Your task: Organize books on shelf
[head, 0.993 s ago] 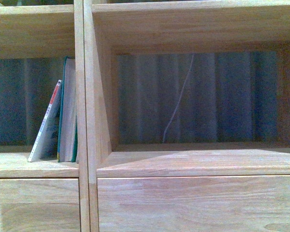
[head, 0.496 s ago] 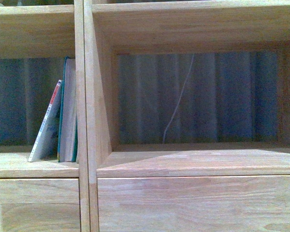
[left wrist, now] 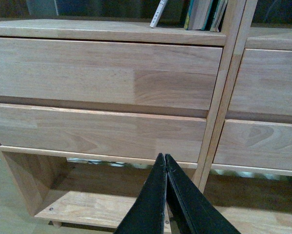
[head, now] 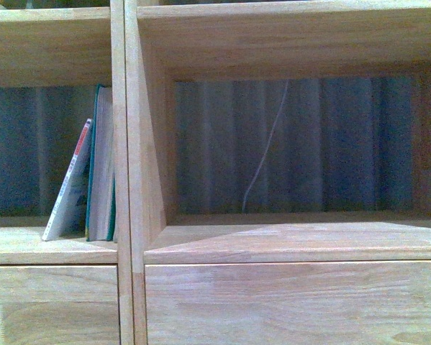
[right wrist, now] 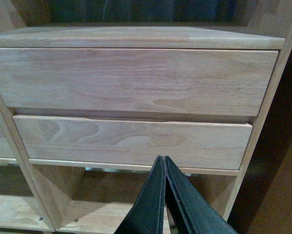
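Both my grippers, left (left wrist: 165, 161) and right (right wrist: 164, 162), are pinched closed on nothing, low before the drawers. The 2 books, white paperback (head: 70, 188) leaning on the upright teal book (head: 100, 169), stand above my left gripper, the nearer one.

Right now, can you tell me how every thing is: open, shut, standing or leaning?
White paperback: leaning against the teal book.
Teal book: standing nearly upright at the compartment's side wall.
Right compartment: no books in it.
Drawers: all shut.
Left pincer: shut, holding nothing.
Right pincer: shut, holding nothing.
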You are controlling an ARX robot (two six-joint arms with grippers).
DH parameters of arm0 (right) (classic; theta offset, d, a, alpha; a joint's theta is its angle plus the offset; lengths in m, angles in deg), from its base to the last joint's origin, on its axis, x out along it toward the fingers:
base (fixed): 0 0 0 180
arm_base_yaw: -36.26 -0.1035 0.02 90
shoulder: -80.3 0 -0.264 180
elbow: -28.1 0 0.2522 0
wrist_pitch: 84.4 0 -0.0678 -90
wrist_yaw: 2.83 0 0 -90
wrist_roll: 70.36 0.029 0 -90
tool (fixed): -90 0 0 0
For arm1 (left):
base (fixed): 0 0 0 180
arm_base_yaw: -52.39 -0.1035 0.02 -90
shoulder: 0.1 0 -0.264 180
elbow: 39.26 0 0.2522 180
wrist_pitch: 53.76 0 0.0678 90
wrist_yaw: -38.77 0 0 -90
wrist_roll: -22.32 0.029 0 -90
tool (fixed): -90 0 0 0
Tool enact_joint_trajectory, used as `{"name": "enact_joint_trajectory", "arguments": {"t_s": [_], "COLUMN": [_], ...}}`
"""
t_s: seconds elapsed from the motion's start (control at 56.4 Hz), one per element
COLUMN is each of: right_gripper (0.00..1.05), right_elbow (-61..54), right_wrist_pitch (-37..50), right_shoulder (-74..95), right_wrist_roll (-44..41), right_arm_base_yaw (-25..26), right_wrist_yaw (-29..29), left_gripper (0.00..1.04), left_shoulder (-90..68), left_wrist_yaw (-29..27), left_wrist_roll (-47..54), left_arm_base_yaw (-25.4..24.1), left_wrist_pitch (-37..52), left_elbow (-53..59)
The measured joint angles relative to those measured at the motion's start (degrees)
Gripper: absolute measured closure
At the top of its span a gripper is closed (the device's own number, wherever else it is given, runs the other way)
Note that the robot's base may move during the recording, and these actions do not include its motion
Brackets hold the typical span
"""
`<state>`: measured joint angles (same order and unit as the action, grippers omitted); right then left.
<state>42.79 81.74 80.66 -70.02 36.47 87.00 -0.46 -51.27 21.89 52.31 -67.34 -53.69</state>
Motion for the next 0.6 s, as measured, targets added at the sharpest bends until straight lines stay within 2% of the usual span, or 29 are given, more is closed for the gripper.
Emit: {"name": "enact_joint_trajectory", "arguments": {"t_s": [0.071, 0.142, 0.603], "right_gripper": [1.02, 1.01, 0.25], "right_elbow": [0.0, 0.0, 0.0], "right_wrist_pitch": [0.0, 0.0, 0.0], "right_shoulder": [0.0, 0.0, 0.0], "right_wrist_roll": [0.0, -0.1, -0.1], "right_arm_base_yaw": [0.0, 0.0, 0.0], "right_wrist_yaw": [0.0, 0.0, 0.0], "left_gripper": [1.01, 0.89, 0.11], "left_shoulder": [0.0, 0.0, 0.0], "left_wrist_yaw": [0.0, 0.0, 0.0], "left_wrist_roll": [-0.1, 0.0, 0.0], "left_arm_base_yaw": [0.0, 0.0, 0.0], "left_wrist_pitch": [0.0, 0.0, 0.0], "left_elbow": [0.0, 0.0, 0.0]}}
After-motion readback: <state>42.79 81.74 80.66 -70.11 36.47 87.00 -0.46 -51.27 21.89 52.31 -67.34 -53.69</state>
